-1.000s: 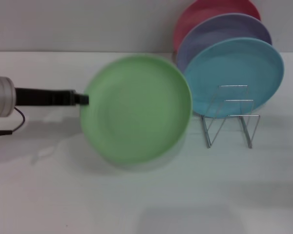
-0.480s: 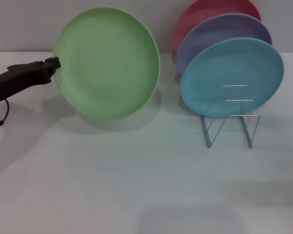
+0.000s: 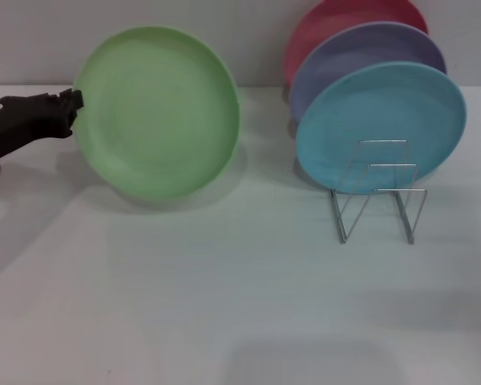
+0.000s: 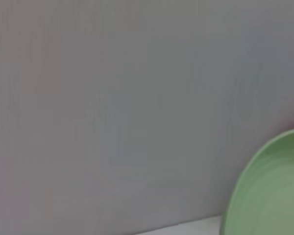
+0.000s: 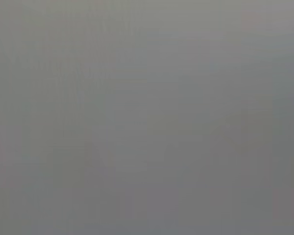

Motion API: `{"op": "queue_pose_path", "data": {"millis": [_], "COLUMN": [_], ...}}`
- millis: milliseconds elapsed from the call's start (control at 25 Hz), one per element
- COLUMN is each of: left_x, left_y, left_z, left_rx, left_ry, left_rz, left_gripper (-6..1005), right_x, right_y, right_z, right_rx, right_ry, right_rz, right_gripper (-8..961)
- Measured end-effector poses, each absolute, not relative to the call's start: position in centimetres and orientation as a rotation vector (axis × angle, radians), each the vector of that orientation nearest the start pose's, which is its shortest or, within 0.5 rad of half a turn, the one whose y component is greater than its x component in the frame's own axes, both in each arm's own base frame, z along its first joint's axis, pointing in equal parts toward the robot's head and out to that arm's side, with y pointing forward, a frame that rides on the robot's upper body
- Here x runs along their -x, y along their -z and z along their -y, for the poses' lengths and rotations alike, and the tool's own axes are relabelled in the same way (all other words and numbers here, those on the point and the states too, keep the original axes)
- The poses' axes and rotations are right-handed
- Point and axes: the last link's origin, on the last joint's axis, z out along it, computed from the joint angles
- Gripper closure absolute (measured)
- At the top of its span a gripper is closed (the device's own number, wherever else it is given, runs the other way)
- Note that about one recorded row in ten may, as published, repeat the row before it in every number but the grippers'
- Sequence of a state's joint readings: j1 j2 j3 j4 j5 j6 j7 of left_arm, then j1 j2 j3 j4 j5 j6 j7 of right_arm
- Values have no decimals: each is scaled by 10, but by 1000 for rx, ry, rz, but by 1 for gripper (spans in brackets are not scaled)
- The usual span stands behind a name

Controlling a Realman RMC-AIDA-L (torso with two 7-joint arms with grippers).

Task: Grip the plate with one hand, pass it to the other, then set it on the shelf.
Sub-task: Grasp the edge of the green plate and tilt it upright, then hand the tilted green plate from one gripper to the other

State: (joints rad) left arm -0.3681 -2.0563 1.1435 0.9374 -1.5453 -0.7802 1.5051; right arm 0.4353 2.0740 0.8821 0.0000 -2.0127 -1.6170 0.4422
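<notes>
The light green plate (image 3: 157,112) is held upright above the white table at the left, its face towards me. My left gripper (image 3: 70,103) is shut on the plate's left rim, its black arm reaching in from the left edge. The plate's rim also shows in the left wrist view (image 4: 269,191) against a grey wall. The silver wire shelf (image 3: 378,192) stands at the right, well apart from the green plate. My right gripper is out of view; the right wrist view shows only plain grey.
A light blue plate (image 3: 381,124), a lavender plate (image 3: 361,52) and a red plate (image 3: 337,18) stand upright in the shelf's rear slots. The shelf's front wire loops (image 3: 377,210) hold nothing. A grey wall rises behind the white table (image 3: 224,305).
My left gripper has carried the green plate up and to the left, away from the shelf. The racked plates have not moved.
</notes>
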Motion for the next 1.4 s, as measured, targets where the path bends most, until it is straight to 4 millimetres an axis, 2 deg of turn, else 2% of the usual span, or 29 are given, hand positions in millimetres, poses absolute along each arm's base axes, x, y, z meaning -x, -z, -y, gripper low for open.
{"op": "queue_pose_path", "data": {"millis": [160,360,480,840,1160,1240,1400], "left_x": [271,258,252,219,220,222,229], "left_y": [-57,-73,-73,-74,-85,-89,-95], "left_z": [-402,-411,-413,-410,-415,-416,-413], "left_rx": [2079,2022,2008,1910,1858,1844,1847], "left_ry": [425,343,337,348,264,280,434], "left_rz": [588,365,320,24,-31,2,181], "left_gripper": [966,970,970,970,970,970,970], "right_x": [-337,-339,-340,-341,-340,-339,-338], "right_y": [-71,-69,-69,-67,-65,-65,-63], "right_z": [-304,-307,-308,-310,-312,-312,-312], "right_rx": [1161,1168,1169,1172,1177,1180,1188], "right_ry": [-1069,-1050,-1048,-1037,-1039,-1041,-1043], "right_rz": [-448,-473,-476,-496,-500,-500,-499], "right_gripper": [272,272,272,273,273,273,273]}}
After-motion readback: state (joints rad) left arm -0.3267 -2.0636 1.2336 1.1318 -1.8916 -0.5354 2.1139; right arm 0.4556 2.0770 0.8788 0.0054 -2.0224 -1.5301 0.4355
